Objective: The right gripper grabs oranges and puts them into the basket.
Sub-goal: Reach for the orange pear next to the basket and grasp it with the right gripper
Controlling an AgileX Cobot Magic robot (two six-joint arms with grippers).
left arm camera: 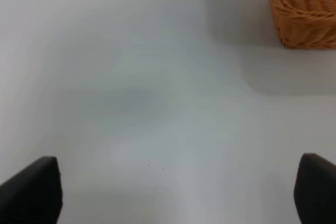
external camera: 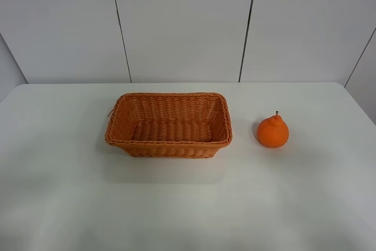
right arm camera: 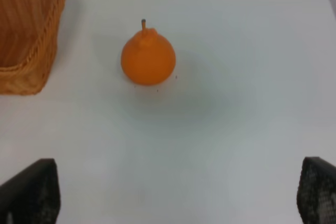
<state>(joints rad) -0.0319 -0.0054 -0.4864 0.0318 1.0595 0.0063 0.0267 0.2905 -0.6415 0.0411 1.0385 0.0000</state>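
Note:
A bright orange (external camera: pixel 272 131) with a knobbed top and short stem stands upright on the white table, to the right of the basket (external camera: pixel 168 142). The woven wicker basket is empty and sits at the table's middle. Neither arm shows in the exterior high view. In the right wrist view the orange (right arm camera: pixel 148 59) lies ahead of my right gripper (right arm camera: pixel 178 198), whose black fingers (right arm camera: pixel 31 190) stand wide apart and empty; a corner of the basket (right arm camera: pixel 26 72) shows too. My left gripper (left arm camera: pixel 178 195) is open and empty over bare table, with a basket corner (left arm camera: pixel 304 9) ahead.
The white table (external camera: pixel 70 192) ends at a white panelled wall (external camera: pixel 182 22) behind the basket. The table's far edge runs just behind the basket and the orange.

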